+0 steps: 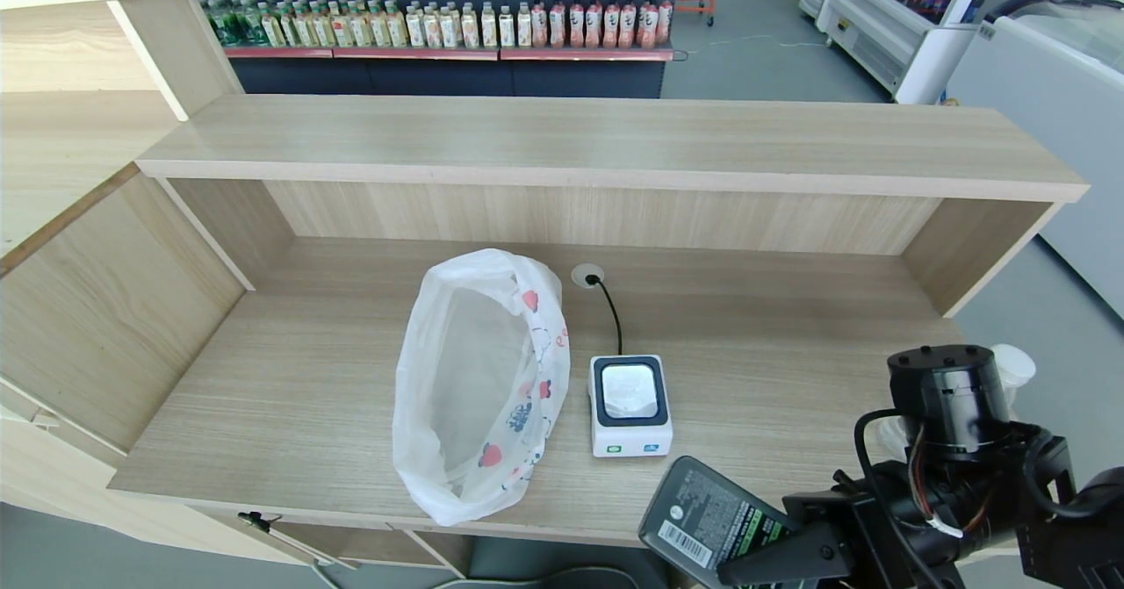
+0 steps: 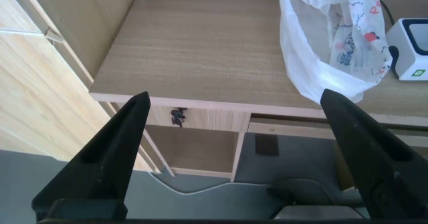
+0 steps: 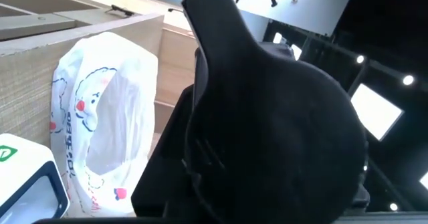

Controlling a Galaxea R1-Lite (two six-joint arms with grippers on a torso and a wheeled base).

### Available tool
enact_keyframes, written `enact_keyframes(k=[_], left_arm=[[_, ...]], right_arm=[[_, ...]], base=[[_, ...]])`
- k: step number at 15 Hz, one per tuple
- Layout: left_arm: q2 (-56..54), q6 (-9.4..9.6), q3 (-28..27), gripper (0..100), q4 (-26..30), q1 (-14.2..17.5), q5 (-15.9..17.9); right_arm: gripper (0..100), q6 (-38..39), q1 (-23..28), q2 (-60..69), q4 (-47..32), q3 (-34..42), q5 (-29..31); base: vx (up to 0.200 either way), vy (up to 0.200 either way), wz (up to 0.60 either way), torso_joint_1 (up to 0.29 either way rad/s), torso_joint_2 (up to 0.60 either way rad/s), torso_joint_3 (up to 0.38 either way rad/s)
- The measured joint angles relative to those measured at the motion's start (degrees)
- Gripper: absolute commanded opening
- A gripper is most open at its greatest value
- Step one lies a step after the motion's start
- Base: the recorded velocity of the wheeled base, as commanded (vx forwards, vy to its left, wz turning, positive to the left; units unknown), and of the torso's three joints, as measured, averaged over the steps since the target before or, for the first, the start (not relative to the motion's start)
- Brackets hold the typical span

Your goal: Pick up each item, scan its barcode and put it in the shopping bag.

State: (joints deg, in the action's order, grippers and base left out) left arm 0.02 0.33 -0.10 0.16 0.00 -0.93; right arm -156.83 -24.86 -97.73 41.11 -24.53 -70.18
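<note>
One dark packet [image 1: 702, 519], barcode up, is clamped in the right gripper [image 1: 781, 549] at the head view's five o'clock. The scanner [image 1: 630, 405] stands at three o'clock of the shopping bag [image 1: 479, 387]. In the left wrist view, the left gripper [image 2: 234, 100] is spread wide and empty. In the right wrist view, the packet is close up with the bag beyond.

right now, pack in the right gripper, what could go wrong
The barcode on the pack faces up, as does the scanner window: the scan may miss unless turned.
The right gripper holds the pack by one end, over the counter edge: if it slips, it likely falls off.
The bag is limp; the pack may snag its rim.
</note>
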Motion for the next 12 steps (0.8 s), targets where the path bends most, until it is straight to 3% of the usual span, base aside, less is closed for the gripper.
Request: enact_keyframes(k=[12], left_arm=[[0.00,0.00,0.00,100,0.02,0.00,-0.02]], right_arm=[[0,-0.57,0.02,0.18,0.11,-2.43,-0.73]], base=[[0.000,0.000,0.00,0.000,0.00,0.000]])
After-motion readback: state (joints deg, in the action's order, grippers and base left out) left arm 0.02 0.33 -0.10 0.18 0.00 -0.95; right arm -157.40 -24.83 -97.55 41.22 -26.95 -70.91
